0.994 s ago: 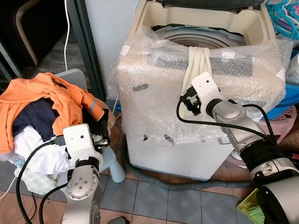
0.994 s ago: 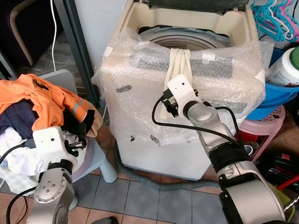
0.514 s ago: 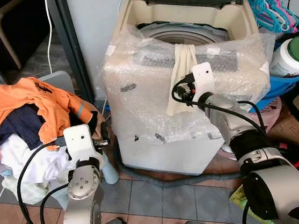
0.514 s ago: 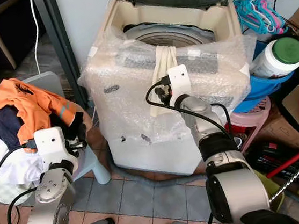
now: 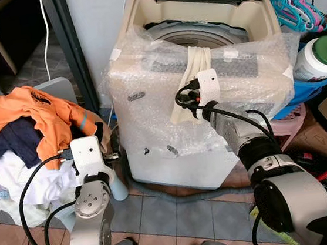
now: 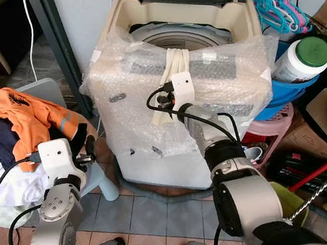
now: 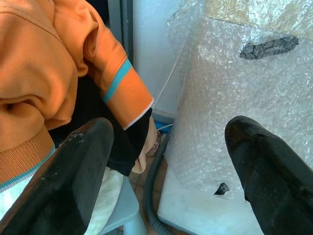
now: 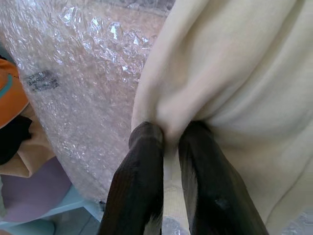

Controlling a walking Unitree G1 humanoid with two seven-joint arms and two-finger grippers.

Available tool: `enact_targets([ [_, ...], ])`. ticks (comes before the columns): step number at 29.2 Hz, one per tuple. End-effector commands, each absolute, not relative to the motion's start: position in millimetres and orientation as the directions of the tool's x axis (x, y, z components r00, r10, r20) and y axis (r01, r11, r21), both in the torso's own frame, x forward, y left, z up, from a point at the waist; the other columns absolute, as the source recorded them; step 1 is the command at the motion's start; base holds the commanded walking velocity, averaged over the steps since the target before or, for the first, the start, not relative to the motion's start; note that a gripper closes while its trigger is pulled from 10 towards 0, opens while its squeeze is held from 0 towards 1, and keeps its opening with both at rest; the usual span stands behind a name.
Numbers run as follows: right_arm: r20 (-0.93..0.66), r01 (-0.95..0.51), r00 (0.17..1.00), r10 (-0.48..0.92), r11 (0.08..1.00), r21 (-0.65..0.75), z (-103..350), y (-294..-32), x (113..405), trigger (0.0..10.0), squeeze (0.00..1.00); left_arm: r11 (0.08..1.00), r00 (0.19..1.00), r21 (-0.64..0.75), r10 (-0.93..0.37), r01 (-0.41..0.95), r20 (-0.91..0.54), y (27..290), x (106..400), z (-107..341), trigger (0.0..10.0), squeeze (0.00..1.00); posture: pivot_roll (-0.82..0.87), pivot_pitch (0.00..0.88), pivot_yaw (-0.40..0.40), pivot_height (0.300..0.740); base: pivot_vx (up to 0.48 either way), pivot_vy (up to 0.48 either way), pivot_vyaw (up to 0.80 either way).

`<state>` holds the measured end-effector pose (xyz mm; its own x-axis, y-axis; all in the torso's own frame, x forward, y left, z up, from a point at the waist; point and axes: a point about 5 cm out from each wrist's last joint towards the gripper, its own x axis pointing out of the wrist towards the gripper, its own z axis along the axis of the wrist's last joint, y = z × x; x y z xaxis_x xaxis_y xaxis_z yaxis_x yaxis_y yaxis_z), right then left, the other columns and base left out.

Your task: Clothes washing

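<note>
Right gripper point(image 8: 168, 142) has slid leftward along the front of the washing machine point(image 5: 152, 129) compared with a second ago, its wrist now sitting nearer frame centre in the head views; camera also shifted, so part of that is viewpoint. Its fingers are pinched tight on a fold of the cream cloth point(image 5: 195, 65), which hangs out of the open tub point(image 5: 200, 32) over the bubble-wrapped front edge, upper centre of frame. Cloth looks thick, soft, bunched into vertical folds, lower end dangling against the bubble wrap point(image 5: 254, 88). Tub's lid is up; what else lies inside cannot be made out. Left gripper point(image 7: 166, 171) is spread wide, holding nothing, hovering beside the laundry pile point(image 5: 24, 144) at left of frame: orange top point(image 5: 38, 113) with a teal cuff stripe on top, dark garment and white fabric under it, all heaped on a pale stool point(image 5: 115, 187). Blue basin point(image 5: 313, 90) at right holds a white jar with green lid point(image 5: 321, 57); teal hangers point(image 5: 294, 1) upper right.
</note>
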<state>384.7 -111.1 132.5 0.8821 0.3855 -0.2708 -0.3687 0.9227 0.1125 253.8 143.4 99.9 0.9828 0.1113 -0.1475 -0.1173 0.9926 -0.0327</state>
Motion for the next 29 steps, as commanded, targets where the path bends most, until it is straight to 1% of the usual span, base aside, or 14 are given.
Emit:
enact_targets([
  [1,-0.173,-0.383,0.901,0.397,0.917,0.108,161,-116,396,0.0,0.0,0.992,0.98,-0.025,0.118,-0.124,-0.158,142,253,98,10.0,0.0,0.06,0.091,-0.092,0.74,0.0,0.0,0.0],
  [3,-0.031,-0.419,0.904,0.426,0.899,0.129,204,-126,408,0.0,0.0,0.991,0.98,-0.024,0.124,-0.129,-0.157,143,254,98,10.0,0.0,0.06,0.088,-0.097,0.74,0.0,0.0,0.0],
  [4,-0.031,-0.419,0.904,0.426,0.899,0.129,204,-126,408,0.0,0.0,0.991,0.98,-0.024,0.124,-0.129,-0.157,143,254,98,10.0,0.0,0.06,0.088,-0.097,0.74,0.0,0.0,0.0],
  [5,0.051,-0.429,0.903,0.427,0.889,0.16,230,-132,413,0.0,0.0,0.991,0.98,-0.024,0.125,-0.131,-0.156,143,254,98,10.0,0.0,0.06,0.088,-0.099,0.74,0.0,0.0,0.0],
  [10,0.189,-0.421,0.901,0.39,0.892,0.164,280,-147,420,0.0,0.0,0.991,0.98,-0.027,0.126,-0.131,-0.155,141,255,97,10.0,0.0,0.05,0.084,-0.104,0.74,0.0,0.0,0.0],
  [11,0.26,-0.407,0.897,0.358,0.897,0.17,301,-153,420,0.0,0.0,0.991,0.98,-0.028,0.127,-0.133,-0.154,141,255,97,10.0,0.0,0.06,0.081,-0.105,0.74,0.0,0.0,0.0],
  [13,0.31,-0.39,0.893,0.325,0.905,0.173,316,-158,421,0.0,0.0,0.99,0.98,-0.029,0.13,-0.135,-0.152,141,255,98,10.0,0.0,0.06,0.081,-0.106,0.74,0.0,0.0,0.0],
  [16,0.295,-0.29,0.923,0.247,0.95,0.113,323,-166,422,0.0,0.0,0.99,0.979,-0.028,0.132,-0.138,-0.152,142,255,98,10.0,0.0,0.06,0.079,-0.105,0.74,0.0,0.0,0.0],
  [17,0.217,-0.218,0.954,0.208,0.975,0.027,316,-170,425,10.0,0.0,0.99,0.979,-0.028,0.133,-0.139,-0.152,143,255,98,10.0,0.0,0.06,0.078,-0.105,0.74,0.0,0.0,0.0],
  [18,0.138,-0.217,0.965,0.224,0.974,-0.066,306,-169,426,10.0,0.0,0.99,0.979,-0.027,0.134,-0.14,-0.152,143,256,97,10.0,0.0,0.06,0.076,-0.105,0.74,0.0,0.0,0.0],
  [19,0.11,-0.22,0.967,0.229,0.971,-0.094,301,-170,426,10.0,0.23,0.99,0.979,-0.026,0.135,-0.14,-0.152,143,256,97,10.0,0.0,0.06,0.076,-0.104,0.74,0.0,0.0,0.0],
  [20,0.091,-0.241,0.964,0.249,0.966,-0.089,297,-170,426,10.0,1.0,0.99,0.979,-0.026,0.135,-0.14,-0.151,143,256,97,10.0,0.0,0.06,0.076,-0.104,0.74,0.0,0.0,0.0],
  [25,0.021,-0.219,0.973,0.228,0.955,-0.199,275,-175,425,10.0,1.0,0.99,0.98,-0.026,0.133,-0.138,-0.15,144,256,97,10.0,0.0,0.06,0.07,-0.089,0.74,0.0,0.0,0.0],
  [29,0.022,-0.168,0.982,0.19,0.91,-0.38,265,-183,423,10.0,1.0,0.992,0.981,-0.016,0.125,-0.129,-0.147,144,258,98,10.0,0.0,0.05,0.067,-0.07,0.74,0.0,0.0,0.0],
])
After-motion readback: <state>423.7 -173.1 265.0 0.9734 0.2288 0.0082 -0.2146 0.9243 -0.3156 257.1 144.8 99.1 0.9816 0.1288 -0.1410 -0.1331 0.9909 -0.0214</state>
